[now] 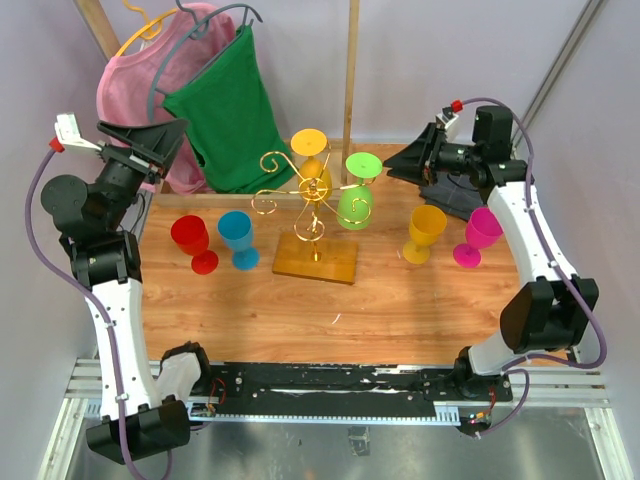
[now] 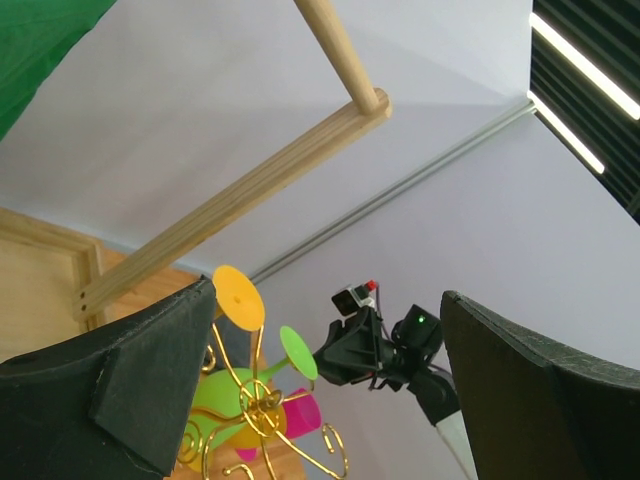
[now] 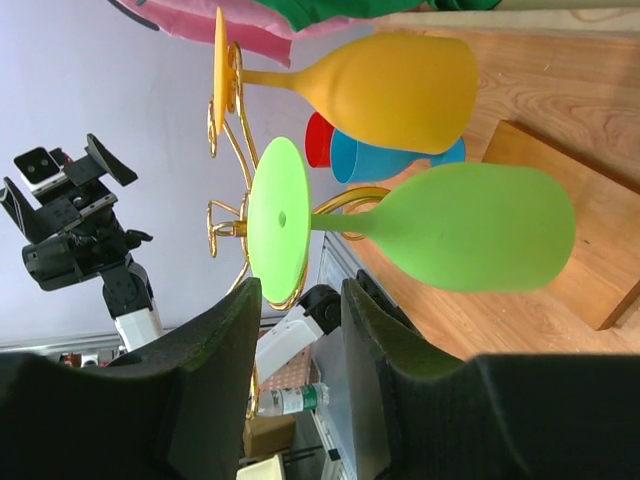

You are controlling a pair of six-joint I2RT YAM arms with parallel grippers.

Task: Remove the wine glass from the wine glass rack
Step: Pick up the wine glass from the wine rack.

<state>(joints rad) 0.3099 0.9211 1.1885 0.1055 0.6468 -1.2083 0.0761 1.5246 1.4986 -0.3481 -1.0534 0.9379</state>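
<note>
The gold wire wine glass rack stands on its light-wood base mid-table. Two wine glasses hang upside down from it: a green one on the right and a yellow one behind. My right gripper is level with the green glass's round foot. Its fingers stand partly closed, and the foot's edge sits just at the gap without touching them. My left gripper hangs wide open and empty, well left of the rack.
Red and blue glasses stand left of the rack, and yellow and magenta ones to its right. Pink and green shirts hang on a wooden frame at the back left.
</note>
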